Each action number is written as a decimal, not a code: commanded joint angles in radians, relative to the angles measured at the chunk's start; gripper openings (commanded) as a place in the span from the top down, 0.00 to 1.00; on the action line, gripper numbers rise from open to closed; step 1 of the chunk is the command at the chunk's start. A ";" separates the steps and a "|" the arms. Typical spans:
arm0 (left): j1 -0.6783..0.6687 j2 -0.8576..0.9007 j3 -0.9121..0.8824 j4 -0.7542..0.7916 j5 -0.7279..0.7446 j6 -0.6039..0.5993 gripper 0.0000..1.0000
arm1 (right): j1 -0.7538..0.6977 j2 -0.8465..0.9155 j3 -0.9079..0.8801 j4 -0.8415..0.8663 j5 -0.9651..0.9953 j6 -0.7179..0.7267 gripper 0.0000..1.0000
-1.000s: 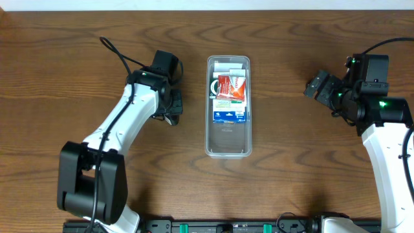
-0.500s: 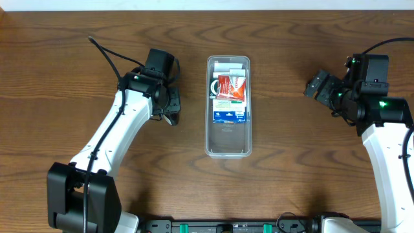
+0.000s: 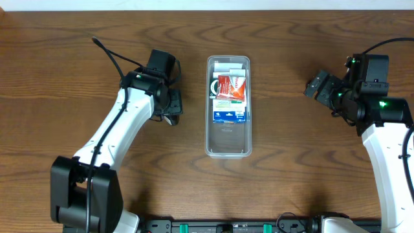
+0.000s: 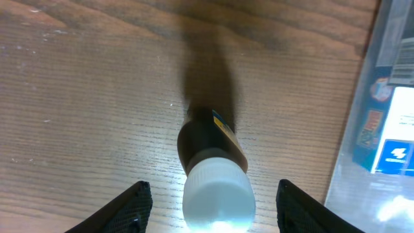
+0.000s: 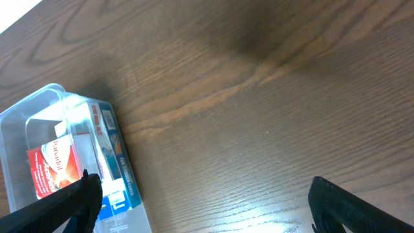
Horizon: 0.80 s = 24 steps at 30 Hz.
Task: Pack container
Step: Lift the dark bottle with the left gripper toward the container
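Note:
The clear container (image 3: 228, 144) lies lengthways at the table's middle, with a red box (image 3: 231, 87) and a blue-and-white box (image 3: 229, 114) in its far half. My left gripper (image 3: 171, 111) is just left of it. In the left wrist view it (image 4: 212, 189) is open around a dark bottle (image 4: 213, 139) with a white cap, with a gap on each side. The container's wall (image 4: 388, 97) is at the right there. My right gripper (image 3: 318, 86) is open and empty, well right of the container. In its wrist view (image 5: 204, 184) the container (image 5: 39, 123) is at the far left.
Bare wood table surrounds the container. The near half of the container holds nothing. White packets (image 3: 228, 66) lie at its far end. The left arm's cable (image 3: 113, 55) loops over the table at the upper left.
The left arm's elbow has swung out to the left, then eased back slightly. Its gripper stays beside the container over the bottle. The right arm has not moved.

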 commanded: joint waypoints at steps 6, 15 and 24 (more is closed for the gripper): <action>-0.002 0.036 -0.006 -0.002 -0.003 0.006 0.61 | -0.006 -0.006 0.010 -0.001 0.003 -0.012 0.01; -0.006 -0.005 0.003 -0.021 -0.004 0.006 0.80 | -0.006 -0.006 0.010 -0.001 0.003 -0.012 0.01; -0.119 -0.188 0.133 -0.135 -0.039 0.025 0.81 | -0.006 -0.006 0.010 -0.001 0.003 -0.012 0.01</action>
